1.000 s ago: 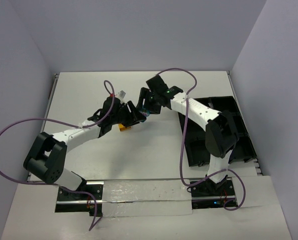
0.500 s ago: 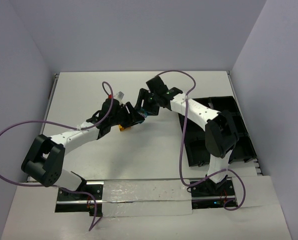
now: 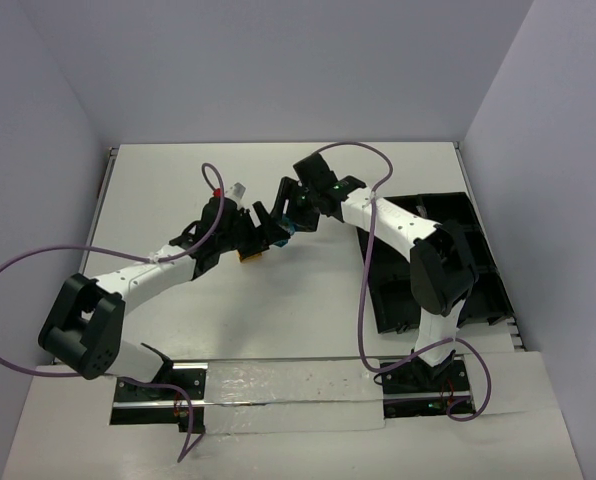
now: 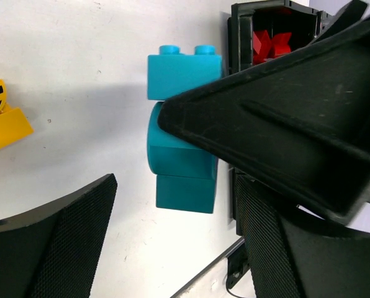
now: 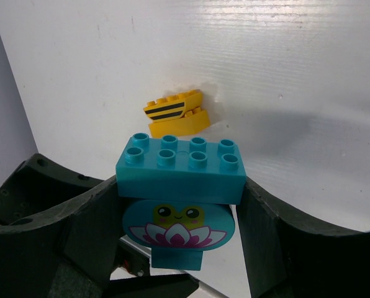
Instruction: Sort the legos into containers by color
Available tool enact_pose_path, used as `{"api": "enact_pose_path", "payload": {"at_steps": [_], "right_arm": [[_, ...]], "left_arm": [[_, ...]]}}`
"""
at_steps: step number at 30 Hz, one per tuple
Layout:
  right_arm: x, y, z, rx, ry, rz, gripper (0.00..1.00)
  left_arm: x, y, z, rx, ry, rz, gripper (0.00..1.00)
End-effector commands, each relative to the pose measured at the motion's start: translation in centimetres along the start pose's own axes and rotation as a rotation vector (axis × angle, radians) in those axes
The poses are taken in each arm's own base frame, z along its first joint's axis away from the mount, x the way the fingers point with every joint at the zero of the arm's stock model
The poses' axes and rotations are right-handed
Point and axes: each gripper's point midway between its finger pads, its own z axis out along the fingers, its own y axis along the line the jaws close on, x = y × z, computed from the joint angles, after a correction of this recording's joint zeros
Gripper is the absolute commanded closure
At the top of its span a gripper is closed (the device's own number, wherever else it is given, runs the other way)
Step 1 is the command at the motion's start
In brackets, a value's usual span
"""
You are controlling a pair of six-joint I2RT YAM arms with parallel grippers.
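Legos in cyan make up the piece we see held: a cyan stack (image 5: 180, 171) of three parts, with a two-by-four brick at one end, a rounded plate in the middle and a small block at the other end. In the right wrist view the brick's long axis runs crosswise from finger to finger, its eight studs face up toward the camera, and the stack as a whole runs down from it. The rounded plate carries a printed smiling frog sitting on a pink and white lotus flower. We see the right gripper (image 5: 180, 211) closed onto this stack, one finger against each short end of the brick; it is raised off the worktop. From above, it is held over near the middle of the worktop, well to the left of the containers (image 3: 453, 210), a black tray on the right side. The left gripper (image 4: 175, 205) is spread wide and holds nothing; its left finger stands apart from the stack. A yellow brick (image 5: 175, 113) with black stripes lies on the worktop just beyond the stack, its long axis roughly parallel to the cyan brick's. In the left wrist view one black bin holds red bricks (image 4: 272, 45).
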Motion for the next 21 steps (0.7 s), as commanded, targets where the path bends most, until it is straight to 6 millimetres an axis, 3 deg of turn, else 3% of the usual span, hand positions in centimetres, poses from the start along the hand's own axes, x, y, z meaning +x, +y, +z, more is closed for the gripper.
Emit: {"api": "enact_pose_path", "payload": {"at_steps": [1,21], "right_arm": [[0.1,2.1,-1.7,-0.073,-0.012,-0.022,0.52],[0.2,3.7,-2.2,-0.144,0.009,-0.008,0.53]], "left_arm": [[-2.4,-2.5,-1.2,0.063,-0.096,0.034,0.17],[-3.0,-2.8,-1.2,0.065,-0.118,0.043,0.41]]}}
